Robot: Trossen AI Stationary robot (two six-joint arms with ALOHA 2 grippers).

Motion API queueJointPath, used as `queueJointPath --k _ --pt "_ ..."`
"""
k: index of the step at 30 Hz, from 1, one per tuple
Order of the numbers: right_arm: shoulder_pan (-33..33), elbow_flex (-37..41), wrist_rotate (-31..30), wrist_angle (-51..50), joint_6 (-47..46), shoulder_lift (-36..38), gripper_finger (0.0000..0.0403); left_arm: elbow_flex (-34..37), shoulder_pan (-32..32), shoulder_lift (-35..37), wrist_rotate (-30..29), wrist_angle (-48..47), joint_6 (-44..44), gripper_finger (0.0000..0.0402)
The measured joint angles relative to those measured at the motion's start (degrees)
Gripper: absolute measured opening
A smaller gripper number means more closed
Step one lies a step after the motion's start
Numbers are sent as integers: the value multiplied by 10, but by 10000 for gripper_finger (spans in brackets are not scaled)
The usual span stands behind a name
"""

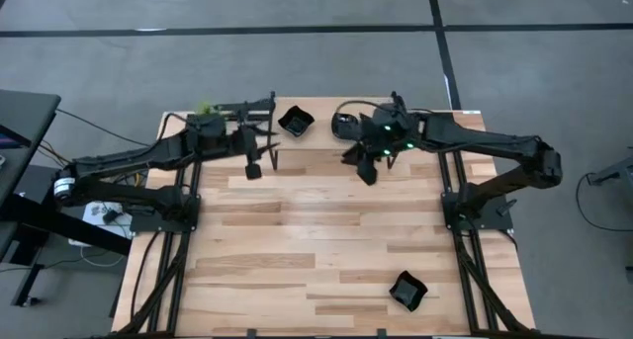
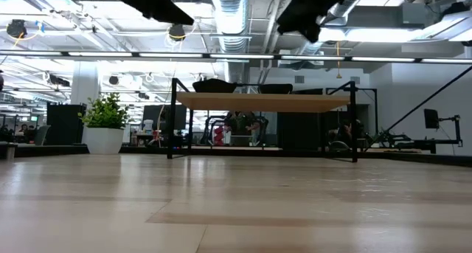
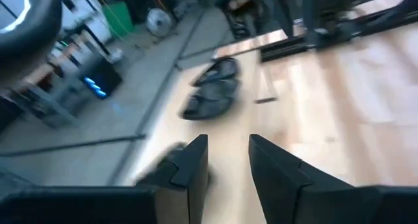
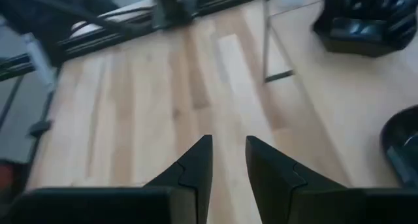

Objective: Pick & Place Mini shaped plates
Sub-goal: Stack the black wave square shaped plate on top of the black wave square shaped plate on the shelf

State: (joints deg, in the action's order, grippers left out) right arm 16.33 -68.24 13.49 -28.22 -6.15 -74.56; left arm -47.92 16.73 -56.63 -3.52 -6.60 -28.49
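Both my pincers hover empty at the desk's (image 1: 326, 240) far edge, jaws narrowly parted. Left pincer (image 1: 254, 169) is near the squarish plate (image 1: 295, 121); right pincer (image 1: 368, 172) near the round one (image 1: 346, 125). A third plate (image 1: 406, 291) waits alone at the near edge — likely still to be placed.

The counter (image 1: 326, 230) is pale wood in butcher-block strips, some honey, some darker brown. The mini shaped plates are glossy black: a squarish one (image 1: 295, 121), a roundish one (image 1: 344, 124), and another squarish one (image 1: 407, 291). Both arms are black; the right hand (image 1: 368, 171) shows small green lights just behind it. The potted plant (image 2: 107, 111) is green in a white pot. The floor (image 1: 297, 62) is grey with black lines.
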Motion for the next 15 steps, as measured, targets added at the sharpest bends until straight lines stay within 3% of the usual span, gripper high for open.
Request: queueJointPath --k 5,10,15 --pt "-62 2 -27 -62 -38 59 88 0 -83 8 -10 -57 109 109" --pt "-170 27 -125 -114 -135 125 88 1 -197 2 -15 -65 217 102" --pt "-310 74 -234 -119 -258 178 88 13 -319 -25 -100 -51 305 101"
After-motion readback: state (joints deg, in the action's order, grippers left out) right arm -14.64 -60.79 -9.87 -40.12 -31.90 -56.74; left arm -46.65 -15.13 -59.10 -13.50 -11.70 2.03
